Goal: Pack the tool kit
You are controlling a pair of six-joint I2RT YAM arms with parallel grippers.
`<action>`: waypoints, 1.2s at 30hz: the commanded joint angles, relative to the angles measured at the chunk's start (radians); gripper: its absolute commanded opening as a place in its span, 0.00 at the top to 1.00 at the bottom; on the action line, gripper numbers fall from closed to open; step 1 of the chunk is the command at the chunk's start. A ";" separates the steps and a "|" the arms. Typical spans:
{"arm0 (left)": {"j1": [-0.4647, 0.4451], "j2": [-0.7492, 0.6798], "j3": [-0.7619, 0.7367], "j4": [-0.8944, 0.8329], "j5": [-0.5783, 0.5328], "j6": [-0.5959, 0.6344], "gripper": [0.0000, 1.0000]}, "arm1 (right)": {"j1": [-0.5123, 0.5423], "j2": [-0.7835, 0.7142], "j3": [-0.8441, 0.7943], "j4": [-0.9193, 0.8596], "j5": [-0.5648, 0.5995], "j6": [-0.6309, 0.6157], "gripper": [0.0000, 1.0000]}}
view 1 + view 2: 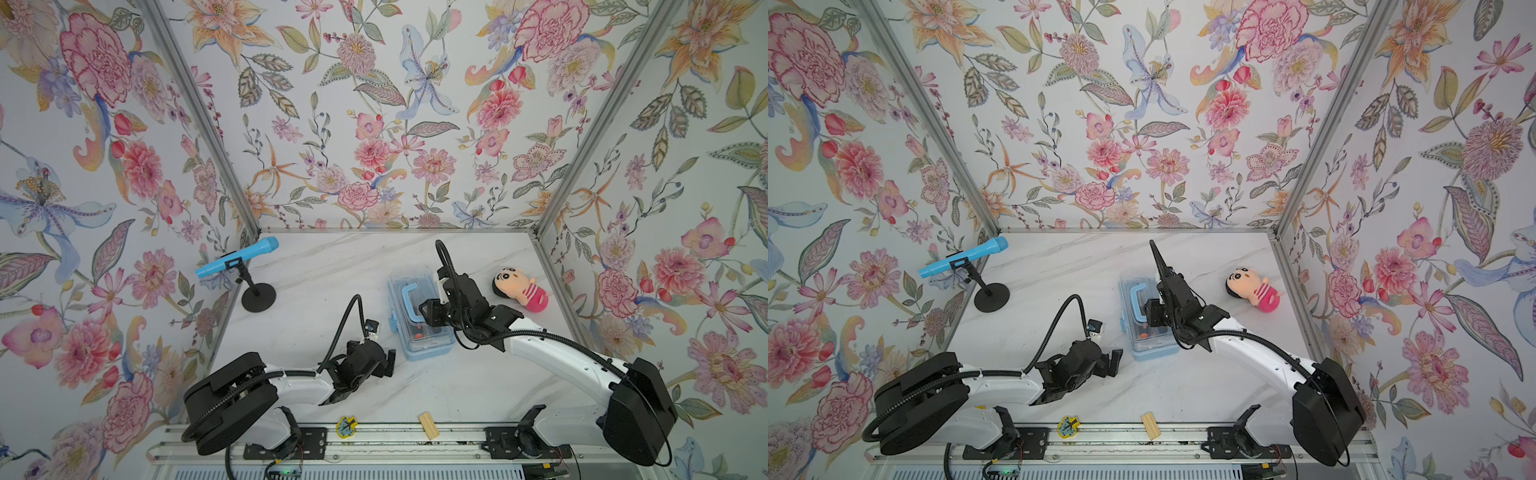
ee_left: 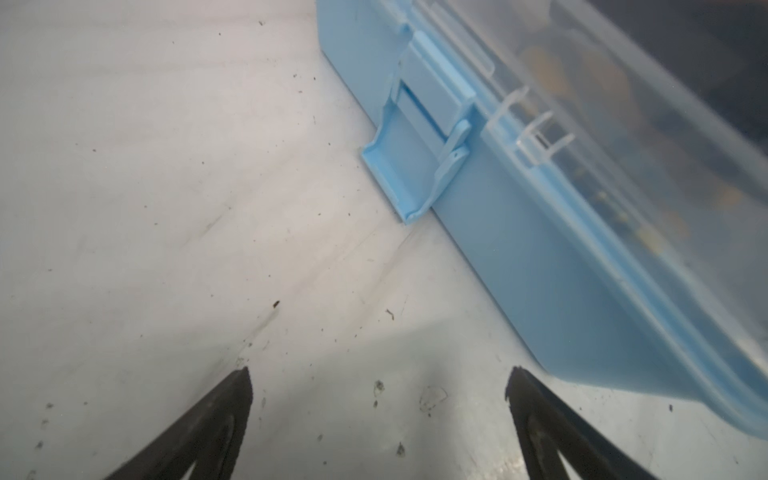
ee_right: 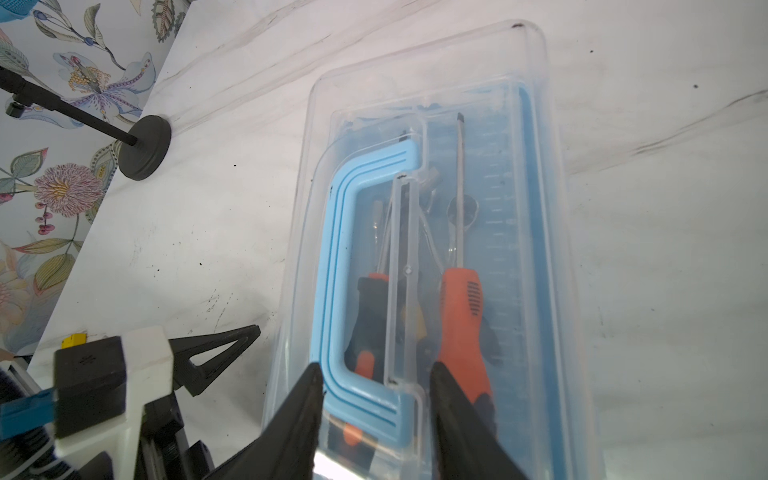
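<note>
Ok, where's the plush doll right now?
In both top views the plush doll lies just right of the blue tool box, close to the right wall.

The tool box [image 1: 432, 349] stands on the counter [image 1: 332, 266], right of centre, long axis running near to far. Its handle [image 3: 332, 249] lies flat on the lid; screwdrivers [image 3: 461, 316] lie inside, under the lid. A latch [image 2: 411, 166] sits on the box's left side.

The left gripper [image 1: 390, 365] is just beside the box's near-left corner. The right gripper [image 1: 424, 309] is above the lid, jaws either side of the handle's near end.

- Far left: microphone [image 1: 237, 257] on its stand [image 1: 258, 297].
- Right of the box: doll [image 1: 517, 286], lying on the counter.
- Near edge: wooden block [image 1: 429, 425], overlapping the rail [image 1: 395, 440]; yellow-and-blue piece [image 1: 346, 427] to its left.
</note>
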 commanded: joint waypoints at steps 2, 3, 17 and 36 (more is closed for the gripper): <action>-0.028 0.082 0.027 0.124 -0.114 0.050 0.01 | -0.013 0.000 -0.010 0.025 -0.017 -0.018 0.57; -0.030 0.098 0.030 0.145 -0.125 0.060 0.01 | -0.017 0.003 -0.009 0.024 -0.018 -0.019 0.57; -0.073 0.376 0.059 0.413 -0.301 0.169 0.03 | -0.050 0.013 -0.010 0.038 -0.032 -0.018 0.59; 0.001 0.514 0.140 0.552 -0.270 0.238 0.03 | -0.054 0.025 0.001 0.033 -0.021 -0.004 0.61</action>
